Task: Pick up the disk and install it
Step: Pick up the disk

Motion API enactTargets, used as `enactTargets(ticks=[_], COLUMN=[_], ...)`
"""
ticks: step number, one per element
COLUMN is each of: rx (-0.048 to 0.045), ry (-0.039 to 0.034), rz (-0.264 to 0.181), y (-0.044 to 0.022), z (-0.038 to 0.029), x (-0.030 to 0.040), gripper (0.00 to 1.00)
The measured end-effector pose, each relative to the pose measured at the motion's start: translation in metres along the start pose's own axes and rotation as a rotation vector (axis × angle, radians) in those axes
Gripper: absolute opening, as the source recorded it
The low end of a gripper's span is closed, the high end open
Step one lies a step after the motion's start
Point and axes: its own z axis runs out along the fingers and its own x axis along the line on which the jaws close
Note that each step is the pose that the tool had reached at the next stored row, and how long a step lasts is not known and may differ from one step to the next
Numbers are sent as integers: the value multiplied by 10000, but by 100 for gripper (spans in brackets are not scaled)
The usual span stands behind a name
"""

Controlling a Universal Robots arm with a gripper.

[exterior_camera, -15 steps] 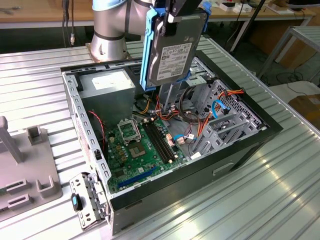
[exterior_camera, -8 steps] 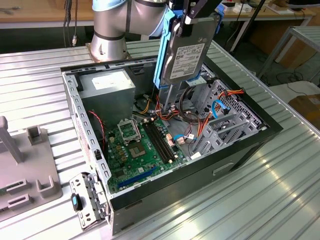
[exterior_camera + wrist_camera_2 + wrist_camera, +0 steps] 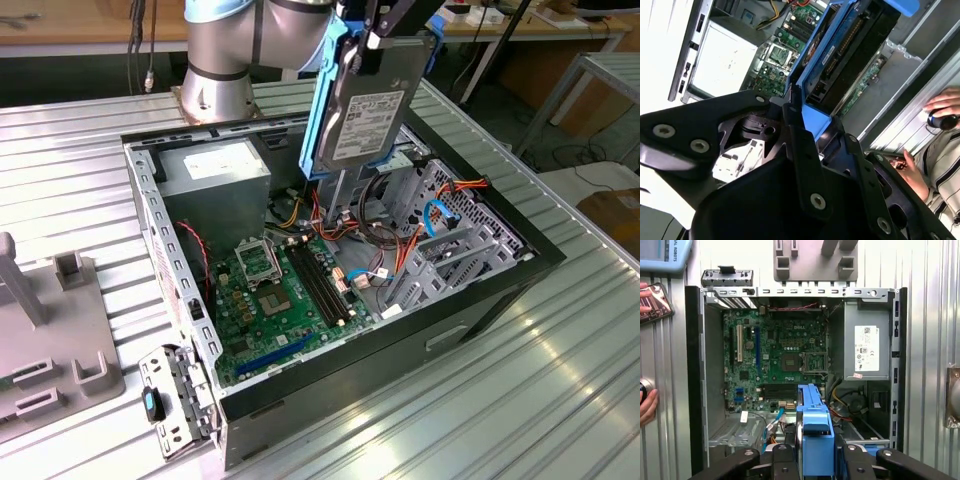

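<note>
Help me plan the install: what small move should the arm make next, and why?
Probably ease the hard drive down a little. The gripper holds it upright by its blue rail above the open computer case, near the metal drive cage, and it is not yet seated.

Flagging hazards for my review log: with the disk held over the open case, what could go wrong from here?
1. The disk, gripped at one end by the gripper, hangs over the open case; a slip could drop it onto the motherboard.
2. Loose cables lie below it and might snag it.
</note>
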Motion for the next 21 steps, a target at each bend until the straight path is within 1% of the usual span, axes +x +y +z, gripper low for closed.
enactTargets(ticks=[2,3,4,5,6,7,9,10,11,12,15,17,19,20,21], rx=[0,0,0,0,0,0,0,0,0,0,0,0,0,0,0], ry=[-1,0,-1,-1,-1,0,-1,-1,0,-1,0,-1,-1,-1,-2], rz=[1,0,0,1,0,1,-1,0,1,0,1,-1,1,1,1], y=[-70,-149,-278,-343,-440,-506,-615,-726,-815,-855,-857,-869,-921,-1062,-1234], z=[1,2,4,5,6,7,9,10,11,12,12,13,13,15,19], x=[-1,-3,-5,-6,-9,-10,-13,-17,-19,-21,-20,-21,-21,-23,76], gripper=[37,37,37,37,37,37,37,37,37,37,37,37,37,37,37])
